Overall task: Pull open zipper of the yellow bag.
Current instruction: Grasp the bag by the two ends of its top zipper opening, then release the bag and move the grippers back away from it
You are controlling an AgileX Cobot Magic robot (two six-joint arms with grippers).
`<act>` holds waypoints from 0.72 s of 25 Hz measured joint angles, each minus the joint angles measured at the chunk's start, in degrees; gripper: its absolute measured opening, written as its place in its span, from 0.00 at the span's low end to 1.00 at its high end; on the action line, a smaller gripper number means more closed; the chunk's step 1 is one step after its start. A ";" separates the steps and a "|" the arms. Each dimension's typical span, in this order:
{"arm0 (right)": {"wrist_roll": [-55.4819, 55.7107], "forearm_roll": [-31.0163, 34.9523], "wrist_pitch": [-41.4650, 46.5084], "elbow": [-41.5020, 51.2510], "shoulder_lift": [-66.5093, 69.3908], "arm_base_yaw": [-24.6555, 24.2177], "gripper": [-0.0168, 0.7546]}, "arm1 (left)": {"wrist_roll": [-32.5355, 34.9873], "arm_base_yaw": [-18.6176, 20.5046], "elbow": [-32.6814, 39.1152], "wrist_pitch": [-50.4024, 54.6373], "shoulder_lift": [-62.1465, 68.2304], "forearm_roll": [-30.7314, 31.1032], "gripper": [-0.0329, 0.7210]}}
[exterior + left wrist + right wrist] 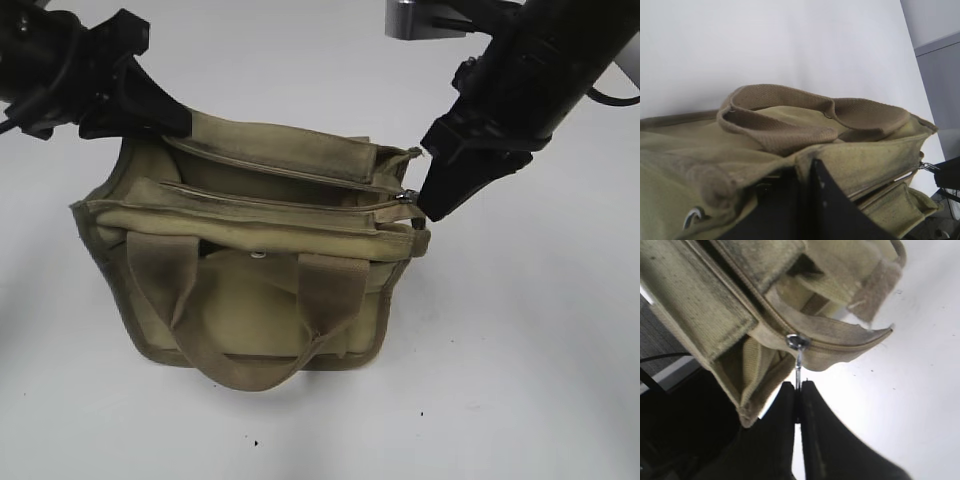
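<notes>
Nearest the exterior camera, on the white table (520, 380), the bag (250, 300) sits with its front face toward the lens. One wide webbing handle (245, 365) droops down over that face in a loop, and a small round metal snap (259, 255) shows just above it, between the handle's two ends.

Above the snap runs the boxy top, where the zipper (290, 200) crosses the fabric panel from left to right as a thin line of teeth. The top gapes along that line, so a dark slot shows between two folded flaps (how far the teeth are parted I cannot tell from here). At its right end sits the silver pull tab (408, 197), at the bag's top right corner.

Right at that corner, the right gripper (432, 205) comes down at a slant from the upper right. In the right wrist view its two black fingers (815, 410) are pressed together on the thin metal tab (798, 367), which stands straight out from the slider, so this gripper is clenched on the pull tab.

Farther back, at the top left corner of the bag, the left gripper (150, 115) meets the rear edge of the canvas. In the left wrist view its black fingers (827, 205) are closed tight and canvas bunches around them, so it appears to pinch the bag's fabric there. Beyond them the other handle lies folded across the top.
</notes>
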 joint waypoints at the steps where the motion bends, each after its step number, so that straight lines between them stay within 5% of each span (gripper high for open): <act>1: 0.68 1.26 0.00 0.00 -0.06 0.00 0.08 | 0.00 0.00 0.00 0.00 0.00 0.25 0.10; 9: 13.09 -0.57 1.27 0.00 -6.54 0.00 0.73 | 1.50 0.42 -0.40 -0.21 -6.20 12.83 0.58; 18: 25.64 -15.80 1.27 8.82 -24.71 0.00 0.79 | -6.99 0.42 0.77 13.62 -26.71 31.23 0.63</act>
